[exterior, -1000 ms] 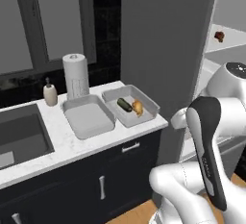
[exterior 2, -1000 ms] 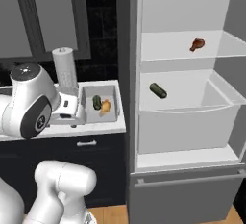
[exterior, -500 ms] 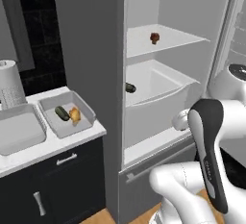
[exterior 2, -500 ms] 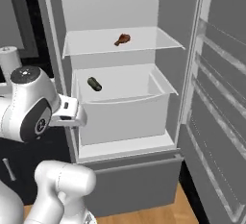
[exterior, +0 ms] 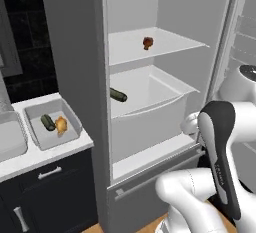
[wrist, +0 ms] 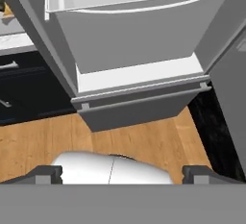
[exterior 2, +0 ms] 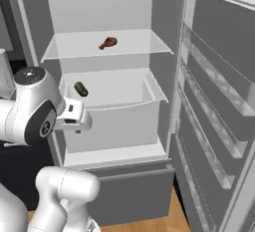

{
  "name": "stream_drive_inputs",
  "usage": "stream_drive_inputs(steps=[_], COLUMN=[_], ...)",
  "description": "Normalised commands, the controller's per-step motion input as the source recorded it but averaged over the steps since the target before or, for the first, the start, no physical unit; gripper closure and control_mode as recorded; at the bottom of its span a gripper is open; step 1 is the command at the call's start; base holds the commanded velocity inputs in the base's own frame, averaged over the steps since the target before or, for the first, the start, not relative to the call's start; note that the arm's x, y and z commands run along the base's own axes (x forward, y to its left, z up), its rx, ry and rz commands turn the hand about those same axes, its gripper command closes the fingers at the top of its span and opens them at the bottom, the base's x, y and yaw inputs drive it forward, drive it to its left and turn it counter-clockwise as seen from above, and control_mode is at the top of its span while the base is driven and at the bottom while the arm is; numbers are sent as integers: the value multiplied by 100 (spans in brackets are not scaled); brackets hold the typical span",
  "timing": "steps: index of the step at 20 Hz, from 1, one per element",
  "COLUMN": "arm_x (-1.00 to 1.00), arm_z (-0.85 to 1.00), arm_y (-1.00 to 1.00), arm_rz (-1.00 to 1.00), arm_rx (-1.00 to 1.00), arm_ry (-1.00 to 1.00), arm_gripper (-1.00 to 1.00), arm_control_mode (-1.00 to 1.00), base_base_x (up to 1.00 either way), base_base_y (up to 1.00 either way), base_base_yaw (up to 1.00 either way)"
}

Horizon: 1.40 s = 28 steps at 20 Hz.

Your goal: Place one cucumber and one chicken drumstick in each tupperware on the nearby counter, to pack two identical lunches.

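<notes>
One tupperware (exterior: pixel 52 139) on the counter (exterior: pixel 30 161) already held a cucumber (exterior: pixel 48 122) and a drumstick (exterior: pixel 61 125), while the second tupperware (exterior: pixel 10 142) beside it looked unfilled, so the step in hand appeared to be fetching the second lunch from the open fridge (exterior 2: pixel 164 76). There, another cucumber (exterior: pixel 118 95) lay on the lower shelf (exterior 2: pixel 119 124) and a second chicken drumstick (exterior 2: pixel 108 42) sat on the upper shelf (exterior: pixel 165 44). The gripper (wrist: pixel 123 172) had its fingertips spread wide and empty, pointing down toward the wood floor (wrist: pixel 144 143), so the next move likely called for raising and aiming it over the cucumber before closing.
</notes>
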Motion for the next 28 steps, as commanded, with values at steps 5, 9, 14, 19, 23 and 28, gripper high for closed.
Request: stream_drive_inputs(steps=[5,9,14,19,23,28], arm_x=[0,0,0,0,0,19], arm_z=[0,0,0,0,0,5], arm_y=[0,0,0,0,0,-6], arm_rz=[0,0,0,0,0,9], arm_rx=[0,0,0,0,0,0], arm_ry=[0,0,0,0,0,-1], arm_gripper=[-100,-100,-100,-100,-100,-100], arm_control_mode=[100,100,100,100,100,-100], base_base_x=[56,60,40,15,35,9], base_base_y=[-26,-30,-21,-11,0,0], base_base_yaw=[29,27,27,27,20,7])
